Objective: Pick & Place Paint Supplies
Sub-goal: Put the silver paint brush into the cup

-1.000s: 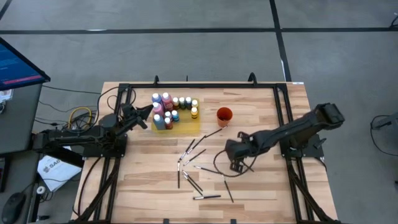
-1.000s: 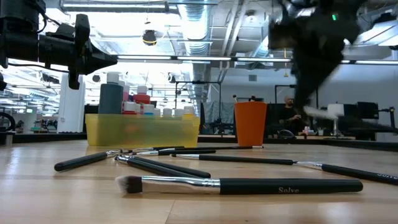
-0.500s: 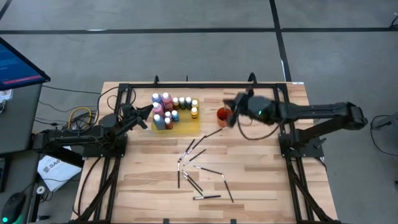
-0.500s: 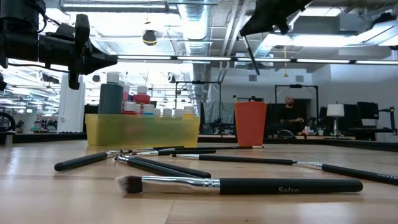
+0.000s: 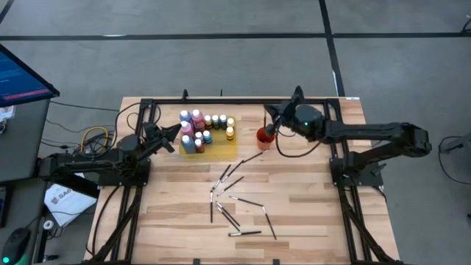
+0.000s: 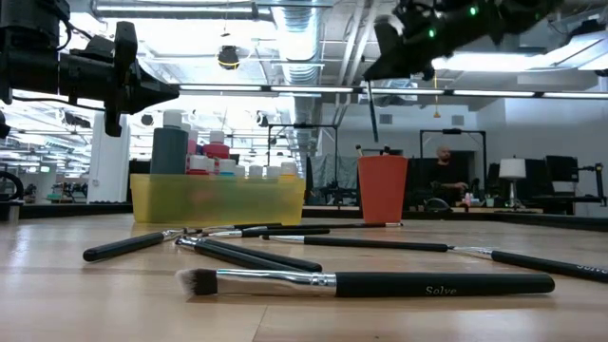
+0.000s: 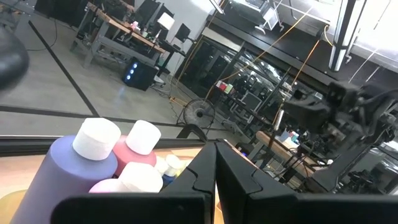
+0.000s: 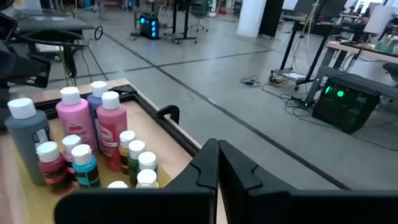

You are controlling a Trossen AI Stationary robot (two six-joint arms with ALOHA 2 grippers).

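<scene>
Holding thin dark brush [image 6: 372,106] upright over orange cup [image 5: 265,137] | right pincer [image 5: 269,126] clamped on it | left pincer [image 5: 179,130] together

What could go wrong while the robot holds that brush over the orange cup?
The right gripper holds a thin brush upright above the orange cup. If it is off-centre, the brush might hit the rim and tip the cup, or drop onto the table beside it.

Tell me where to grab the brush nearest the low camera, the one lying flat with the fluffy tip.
Grip the brush at mid-handle, coming straight down from above. It lies flat on the table, its long dark handle bare with open wood on both sides; the soft bristles at one end give no firm hold.
</scene>
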